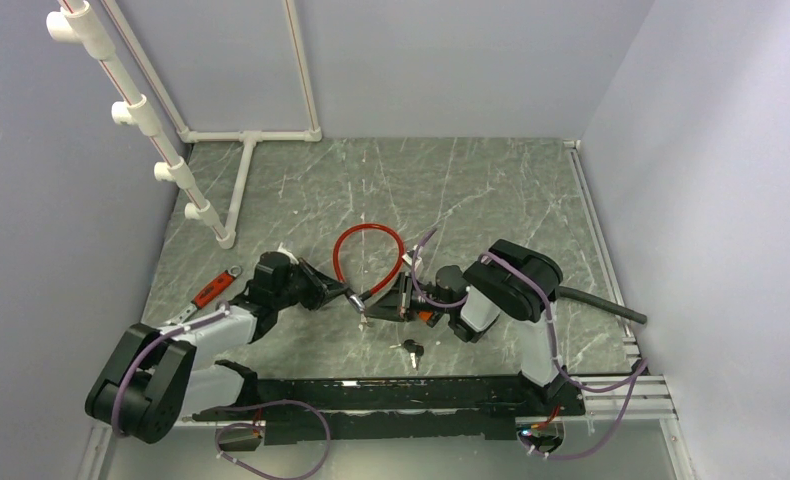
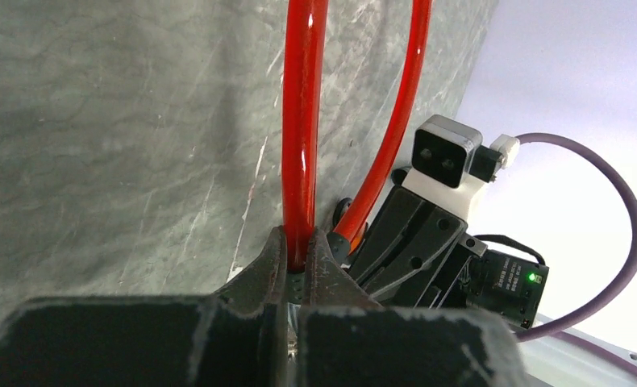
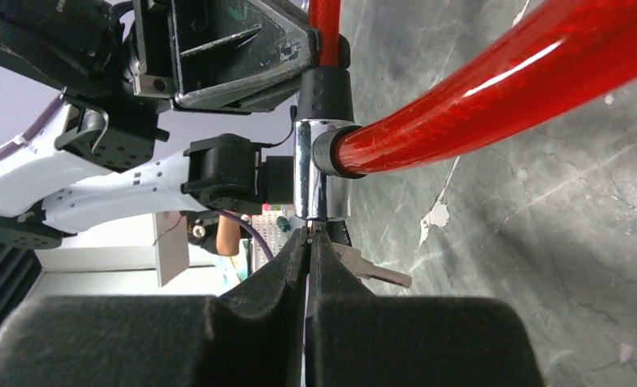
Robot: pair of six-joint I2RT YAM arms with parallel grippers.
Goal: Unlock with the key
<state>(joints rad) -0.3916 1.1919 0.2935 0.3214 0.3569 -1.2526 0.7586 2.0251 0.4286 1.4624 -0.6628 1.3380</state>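
Note:
A red cable lock (image 1: pixel 343 250) is held looped above the marble table. My left gripper (image 1: pixel 347 296) is shut on the red cable (image 2: pixel 303 121) just above its black end sleeve, as the left wrist view (image 2: pixel 299 260) shows. The chrome lock cylinder (image 3: pixel 319 173) joins both cable ends. My right gripper (image 3: pixel 307 239) sits right under the cylinder, shut on a thin key (image 3: pixel 306 232) whose blade goes up into the cylinder. In the top view the right gripper (image 1: pixel 383 306) meets the left one at the lock. A second silver key (image 3: pixel 376 274) shows beside my right fingertip.
A spare key with a black head (image 1: pixel 410 349) lies on the table in front of the grippers. A red-handled tool (image 1: pixel 209 290) lies at the left. A white PVC pipe frame (image 1: pixel 239 185) stands at the back left. A black hose (image 1: pixel 601 303) lies at the right.

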